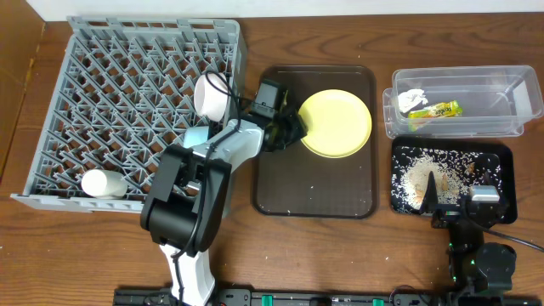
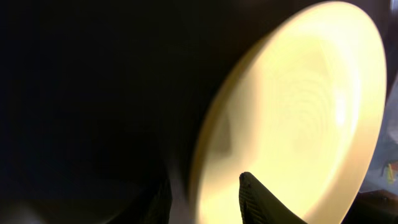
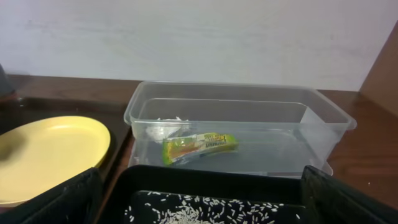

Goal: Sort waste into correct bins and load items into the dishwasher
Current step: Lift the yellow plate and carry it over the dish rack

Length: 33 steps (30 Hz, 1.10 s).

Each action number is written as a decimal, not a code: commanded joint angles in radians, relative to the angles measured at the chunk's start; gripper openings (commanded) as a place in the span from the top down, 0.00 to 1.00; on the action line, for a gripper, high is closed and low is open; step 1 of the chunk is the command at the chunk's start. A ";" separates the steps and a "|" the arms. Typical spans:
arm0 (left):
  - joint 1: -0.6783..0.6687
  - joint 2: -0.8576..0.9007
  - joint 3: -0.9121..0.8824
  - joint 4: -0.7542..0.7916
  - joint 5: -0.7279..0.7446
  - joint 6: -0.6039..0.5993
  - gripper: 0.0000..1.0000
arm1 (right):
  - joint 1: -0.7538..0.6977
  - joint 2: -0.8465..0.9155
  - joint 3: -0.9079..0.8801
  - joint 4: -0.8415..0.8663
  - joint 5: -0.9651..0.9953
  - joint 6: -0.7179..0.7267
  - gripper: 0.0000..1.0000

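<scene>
Right of the dish rack [image 1: 127, 93], waste [image 1: 438, 110] looks sorted into clear tub [image 1: 463, 73] and black tray [image 1: 500, 163]; yellow plate [image 1: 340, 123] still unloaded beside it, left fingers [image 1: 296, 127] straddling its rim, whether clamped I cannot tell; right fingers [image 1: 457, 197] apart.

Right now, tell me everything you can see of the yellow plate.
The plate is round, pale yellow, smooth and matte like plastic, shallow with a raised rim, and empty. It sits over the brown tray, reaching its right edge. The left pincer straddles its rim.
</scene>
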 commanded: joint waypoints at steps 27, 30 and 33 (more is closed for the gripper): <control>0.197 -0.353 -0.042 -0.043 -0.054 0.343 0.92 | -0.014 -0.005 -0.004 0.000 -0.001 0.010 0.01; 0.283 -0.452 -0.042 -0.045 -0.008 0.343 0.92 | -0.014 -0.005 -0.004 0.000 -0.001 0.011 0.01; 0.364 -0.515 -0.042 -0.055 -0.009 0.347 0.92 | -0.014 -0.005 -0.004 0.000 -0.001 0.010 0.01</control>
